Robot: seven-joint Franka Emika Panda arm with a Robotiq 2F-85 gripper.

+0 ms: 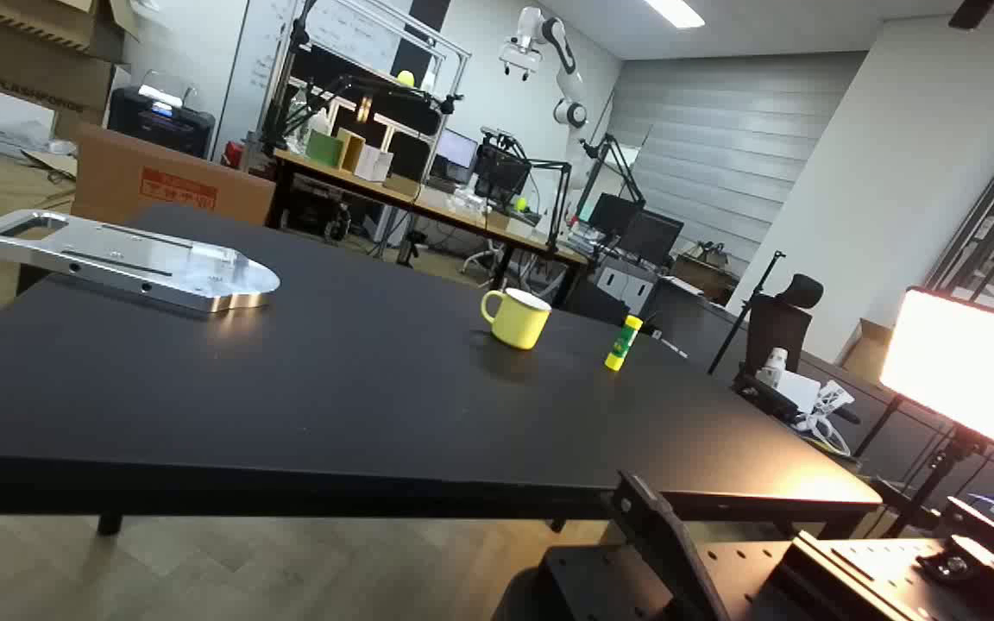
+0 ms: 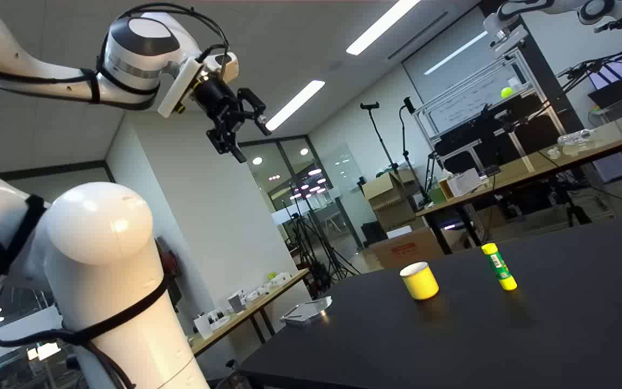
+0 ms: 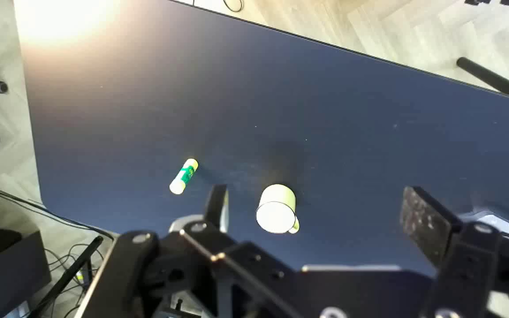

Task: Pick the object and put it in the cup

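Note:
The object is a small yellow glue stick with a green label, standing upright on the black table in both exterior views (image 1: 624,343) (image 2: 499,266). It also shows left of the jaws in the wrist view (image 3: 184,176). The cup is a squat yellow mug with a pale inside, upright beside the stick in both exterior views (image 1: 520,321) (image 2: 420,282). In the wrist view the cup (image 3: 277,207) appears between the fingers, far below them, with its handle at lower right. My gripper (image 2: 254,145) is open and empty, high above the table; the wrist view shows its fingers (image 3: 316,190) wide apart.
A silver metal plate with a handle slot (image 1: 117,259) lies at the table's side, also visible in an exterior view (image 2: 306,312). The black table (image 1: 359,388) carries these things. A bright lamp panel (image 1: 971,371) stands beyond a table corner.

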